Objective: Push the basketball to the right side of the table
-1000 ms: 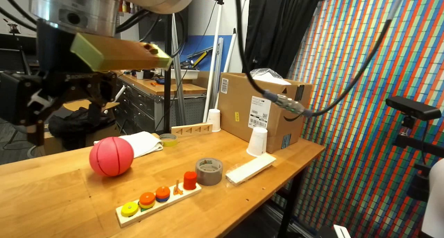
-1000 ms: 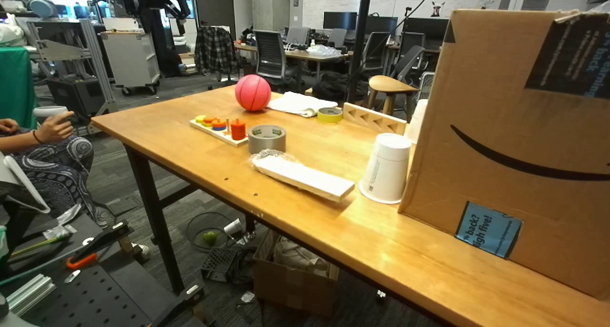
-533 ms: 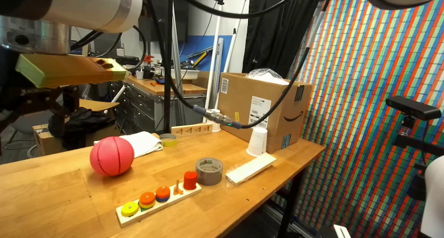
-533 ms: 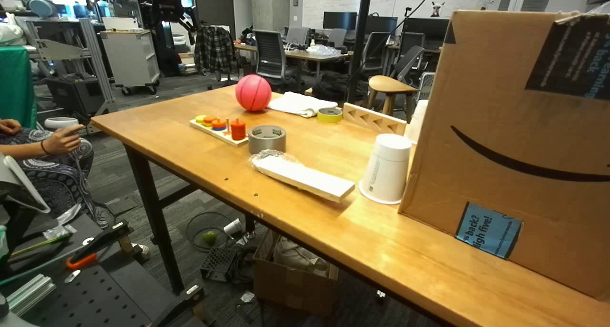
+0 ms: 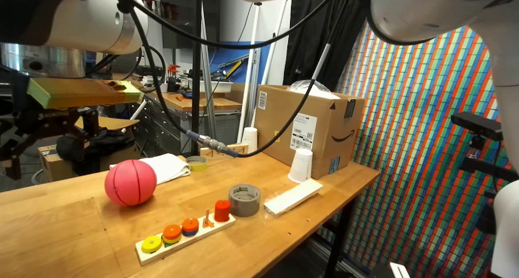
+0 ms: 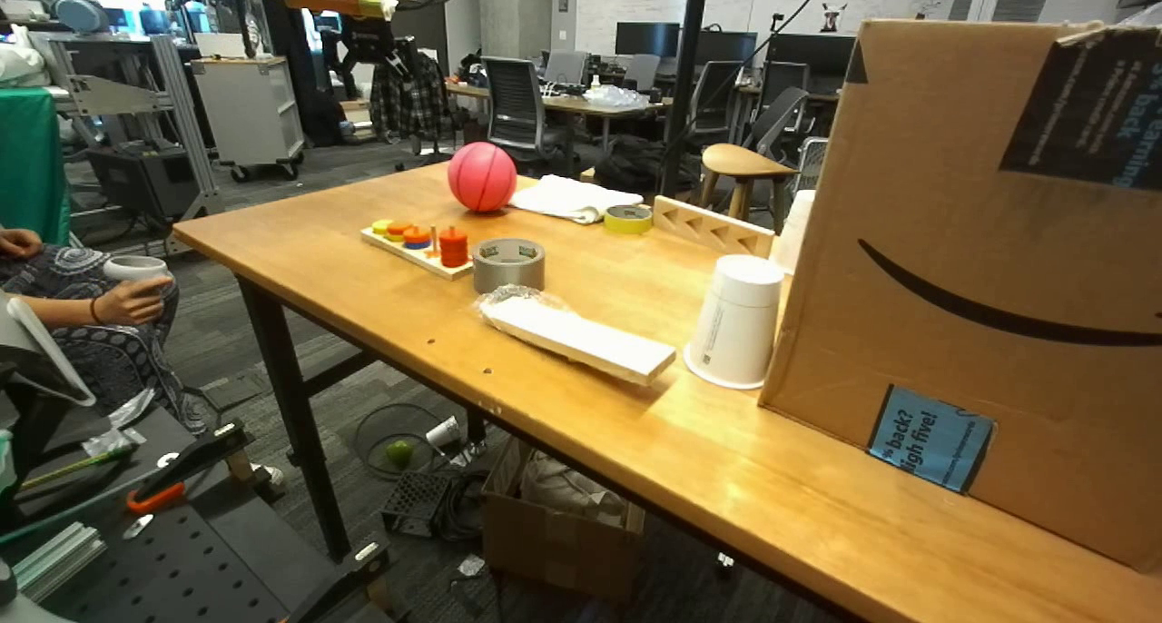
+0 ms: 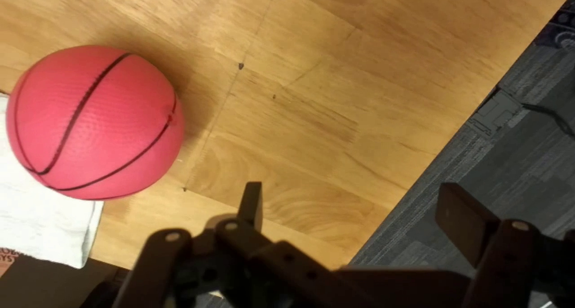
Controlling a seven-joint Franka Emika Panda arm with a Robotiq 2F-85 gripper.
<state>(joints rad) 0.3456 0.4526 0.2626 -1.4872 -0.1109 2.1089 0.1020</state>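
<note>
The pink-red basketball [image 5: 130, 182] with black seams rests on the wooden table [image 5: 61, 229], beside a white cloth. It also shows in an exterior view [image 6: 482, 177] at the table's far part and in the wrist view [image 7: 94, 124] at the left. My gripper [image 5: 48, 156] is open and empty, higher than the ball and apart from it, to its left in that view. It also shows in an exterior view [image 6: 374, 74], left of and above the ball. In the wrist view the gripper's fingers [image 7: 350, 195] are wide apart, over the table edge and floor, right of the ball.
A peg board with coloured rings [image 5: 184, 245], a grey tape roll [image 5: 244, 205] and a white bar [image 5: 292, 197] lie on the table. The white cloth [image 5: 168, 166] and yellow tape roll [image 5: 197, 163] lie behind. White cups and a cardboard box [image 6: 980, 196] stand at one end.
The gripper has moved lower, leftward then slightly back right in one exterior view, and rightward in the other. The arm's cable swung left. The basketball has not moved. A person's hand with a cup lowered.
</note>
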